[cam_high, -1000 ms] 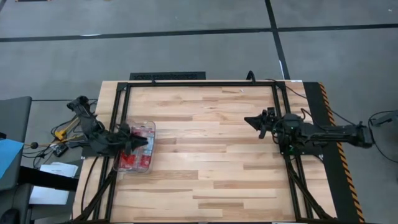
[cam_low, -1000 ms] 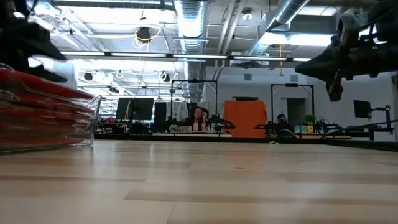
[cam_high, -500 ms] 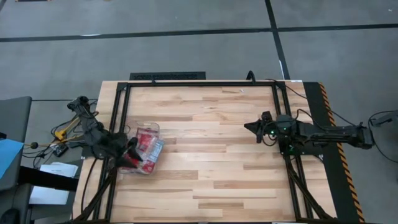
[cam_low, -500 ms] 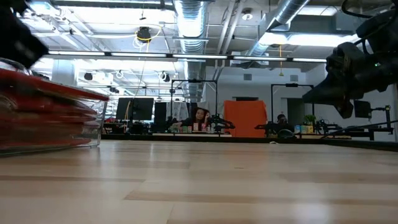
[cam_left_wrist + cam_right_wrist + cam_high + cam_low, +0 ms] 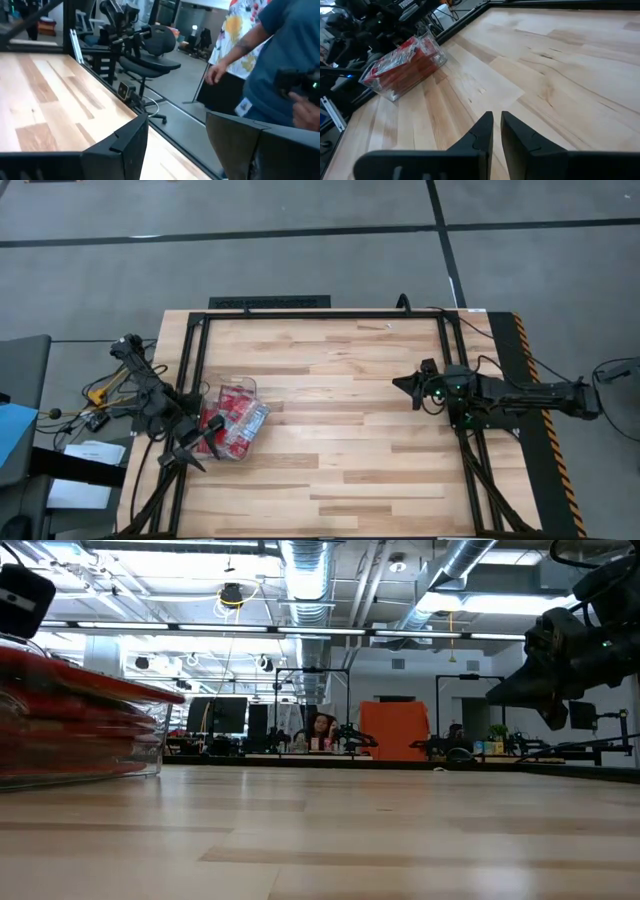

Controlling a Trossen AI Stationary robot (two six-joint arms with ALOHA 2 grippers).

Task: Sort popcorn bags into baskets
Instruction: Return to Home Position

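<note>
The clear plastic tub point(image 5: 240, 432) sits skewed on the table's left side. It also shows in the low view point(image 5: 90, 755) and the right wrist view point(image 5: 407, 70). It holds a stack of red popcorn bags point(image 5: 230, 415) that fills it to the rim; the top bag has white print. My left gripper point(image 5: 196, 452) is open just off the tub's near-left corner, and its wrist view point(image 5: 175, 150) shows the table and the room beyond. My right gripper point(image 5: 400, 384) is shut and hovers above bare wood on the right point(image 5: 496, 131).
A black frame rail point(image 5: 320, 315) runs round the table. Wide bare wood point(image 5: 330, 430) lies between the tub and my right gripper. Beyond the table edge, the left wrist view shows a person in a blue shirt point(image 5: 280, 65) and an office chair point(image 5: 150, 55).
My left gripper moved from above the tub toward the table's near-left corner and now stands off the tub. Meanwhile the tub swung from square to skewed and shifted slightly toward the right. My right gripper came down a little and has since held still.
</note>
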